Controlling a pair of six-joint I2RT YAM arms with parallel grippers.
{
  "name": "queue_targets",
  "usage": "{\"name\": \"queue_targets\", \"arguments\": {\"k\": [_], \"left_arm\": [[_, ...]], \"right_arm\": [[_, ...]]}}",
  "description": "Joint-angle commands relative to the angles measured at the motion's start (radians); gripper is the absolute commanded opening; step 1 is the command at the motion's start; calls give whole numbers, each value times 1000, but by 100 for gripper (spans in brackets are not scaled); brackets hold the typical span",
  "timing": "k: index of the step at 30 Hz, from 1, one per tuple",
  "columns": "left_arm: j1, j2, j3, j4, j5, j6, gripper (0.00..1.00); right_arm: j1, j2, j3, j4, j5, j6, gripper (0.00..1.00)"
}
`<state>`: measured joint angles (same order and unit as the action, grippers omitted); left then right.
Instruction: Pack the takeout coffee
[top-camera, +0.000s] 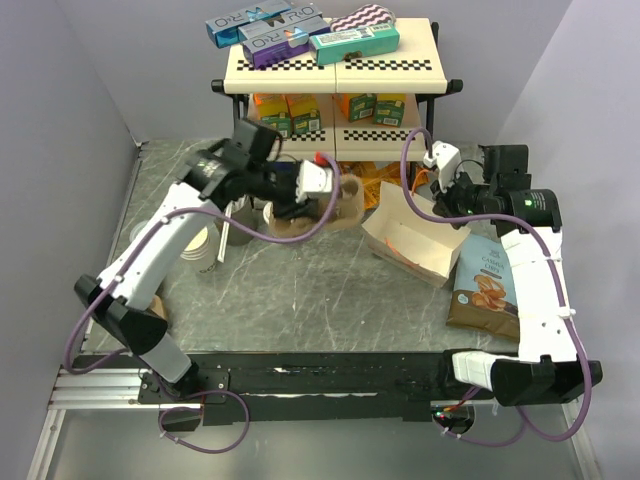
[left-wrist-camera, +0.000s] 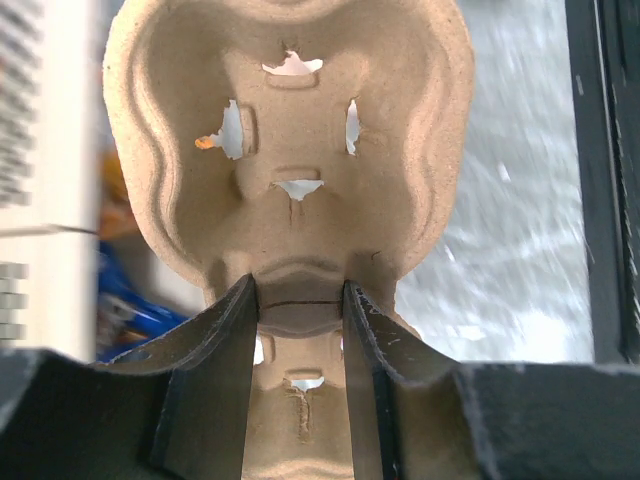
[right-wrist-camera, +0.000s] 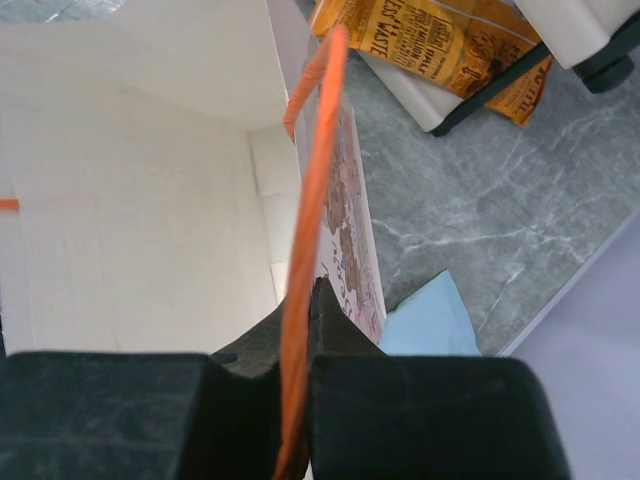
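A small white paper cup with dark print (top-camera: 202, 250) stands on the table at the left, beside my left arm; neither gripper is near it. My left gripper (top-camera: 332, 186) is shut on the middle ridge of a brown pulp cup carrier (top-camera: 349, 203) and holds it above the table. In the left wrist view the fingers (left-wrist-camera: 232, 340) pinch the carrier (left-wrist-camera: 290, 130), whose cup wells are empty. My right gripper (top-camera: 447, 192) is shut on the orange handle (right-wrist-camera: 322, 150) of a white paper bag (top-camera: 415, 240), which is open at the top.
A two-tier rack (top-camera: 330, 68) with boxes stands at the back. A dark grey cup of white sticks (top-camera: 238, 222) is near the white cup. A blue snack bag (top-camera: 487, 288) lies at the right. A yellow packet (right-wrist-camera: 440, 45) lies behind the bag.
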<state>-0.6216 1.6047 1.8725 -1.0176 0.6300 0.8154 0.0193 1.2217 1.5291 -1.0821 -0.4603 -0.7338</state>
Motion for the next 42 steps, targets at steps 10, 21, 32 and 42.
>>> {"name": "queue_targets", "arguments": {"k": [10, 21, 32, 42], "left_arm": [[-55, -256, -305, 860, 73, -466, 1], [-193, -184, -315, 1099, 68, -475, 1], [-233, -183, -430, 1191, 99, -466, 1], [-234, -232, -510, 1242, 42, -446, 1]], "right_arm": [[67, -19, 5, 48, -4, -12, 0], [76, -27, -21, 74, -38, 57, 0], [73, -45, -15, 65, -116, 103, 0], [70, -39, 0, -87, -276, -113, 0]]}}
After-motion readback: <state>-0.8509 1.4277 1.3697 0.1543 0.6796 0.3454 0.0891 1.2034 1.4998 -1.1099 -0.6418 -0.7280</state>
